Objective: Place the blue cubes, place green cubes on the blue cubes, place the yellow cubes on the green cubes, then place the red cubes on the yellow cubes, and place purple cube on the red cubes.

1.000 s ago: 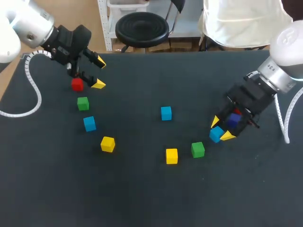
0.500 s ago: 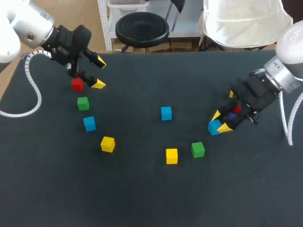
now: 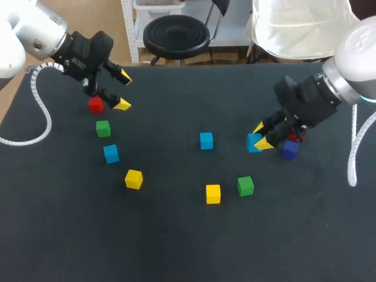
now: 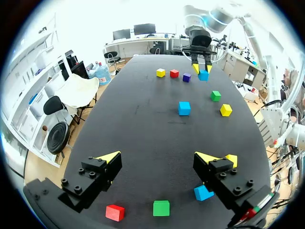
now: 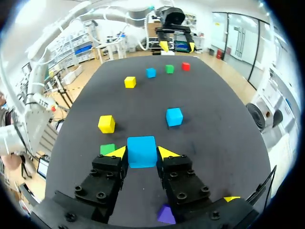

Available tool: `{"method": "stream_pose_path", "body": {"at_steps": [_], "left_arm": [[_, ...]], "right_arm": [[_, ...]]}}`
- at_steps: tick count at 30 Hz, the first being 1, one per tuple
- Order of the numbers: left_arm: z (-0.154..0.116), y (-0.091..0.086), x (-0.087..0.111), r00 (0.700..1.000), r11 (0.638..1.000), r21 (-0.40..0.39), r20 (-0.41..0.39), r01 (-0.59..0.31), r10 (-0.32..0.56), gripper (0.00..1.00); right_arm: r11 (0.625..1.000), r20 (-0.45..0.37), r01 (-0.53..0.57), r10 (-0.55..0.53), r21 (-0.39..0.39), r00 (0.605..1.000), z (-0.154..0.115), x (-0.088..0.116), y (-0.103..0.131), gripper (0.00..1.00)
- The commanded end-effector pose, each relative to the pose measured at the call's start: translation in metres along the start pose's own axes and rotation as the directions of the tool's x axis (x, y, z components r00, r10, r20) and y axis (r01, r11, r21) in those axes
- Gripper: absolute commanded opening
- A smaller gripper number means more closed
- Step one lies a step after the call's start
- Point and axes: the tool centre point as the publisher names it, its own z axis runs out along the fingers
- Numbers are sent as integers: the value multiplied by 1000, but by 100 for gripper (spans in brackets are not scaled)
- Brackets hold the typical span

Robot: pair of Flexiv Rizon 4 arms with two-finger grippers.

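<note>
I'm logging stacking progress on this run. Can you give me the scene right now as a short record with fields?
right gripper: shut on a small blue cube
left gripper: open, beside a small red cube
stacks built: none; no cube sits on another
other blue cubes: middle blue cube and left blue cube, both on the dark table
small purple cube: on the table beside the right gripper

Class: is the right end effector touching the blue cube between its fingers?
Touching. The right wrist view shows the right end effector with fingertips pressed against both sides of the blue cube.
</note>
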Motion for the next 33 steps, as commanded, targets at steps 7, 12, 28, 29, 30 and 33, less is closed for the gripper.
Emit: {"method": "stream_pose_path", "body": {"at_steps": [7, 12, 28, 29, 30, 33], "left_arm": [[0, -1, 0, 1000, 1000, -3, 0, 0, 0, 100], [0, -1, 0, 1000, 1000, -3, 0, 0, 0, 100], [0, -1, 0, 1000, 1000, -3, 0, 0, 0, 100], [0, -1, 0, 1000, 1000, -3, 0, 0, 0, 100], [0, -1, 0, 1000, 1000, -3, 0, 0, 0, 100], [0, -1, 0, 1000, 1000, -3, 0, 0, 0, 100]], "right_arm": [[1000, 25, 12, -12, -6, 1000, 13, -13, -5, 0], [1000, 25, 12, -12, -6, 1000, 13, -13, -5, 0], [1000, 25, 12, -12, -6, 1000, 13, -13, -5, 0], [1000, 25, 12, -12, -6, 1000, 13, -13, -5, 0], [999, 12, 31, -31, -18, 999, 17, -20, -10, 0], [997, 20, 72, -71, -36, 997, 26, -31, -20, 0]]}}
